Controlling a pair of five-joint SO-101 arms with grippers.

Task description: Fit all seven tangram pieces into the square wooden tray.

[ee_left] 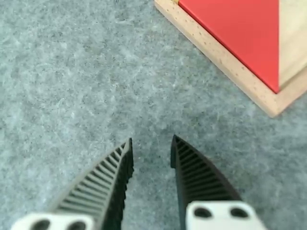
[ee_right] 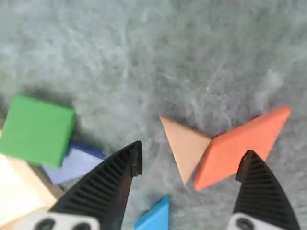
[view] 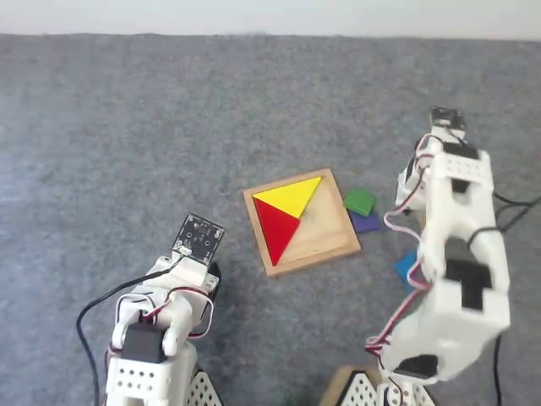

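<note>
square wooden tray [view: 338, 247] sits mid-table on grey carpet [view: 127, 127], turned slightly, an edge roughly facing the arms. two pieces are seated in it: yellow triangle [view: 292, 196] on the far side and red triangle [view: 277, 227] on the left side, the two sharing an edge. the right and near part of the tray floor is bare wood.

five pieces lie outside the tray. green square [view: 359, 201] is just off the tray's right edge and purple piece [view: 365, 223] is directly near of it. the right wrist view has the green edge over or against the purple; cannot tell which. blue piece [view: 406, 265] is nearer and further right, partly hidden by right arm [view: 456, 254]. tan triangle [ee_right: 184, 143] and orange parallelogram [ee_right: 240, 143] lie flat on the carpet, meeting at a corner.

right gripper [ee_right: 192, 155]: jaws spread wide, holding nothing, above the carpet, with the tan triangle and part of the orange parallelogram in the gap below.

left gripper [ee_left: 151, 143]: jaws slightly parted, nothing between them, over bare carpet just left of the tray's near corner. left arm [view: 152, 338] is at near left.
</note>
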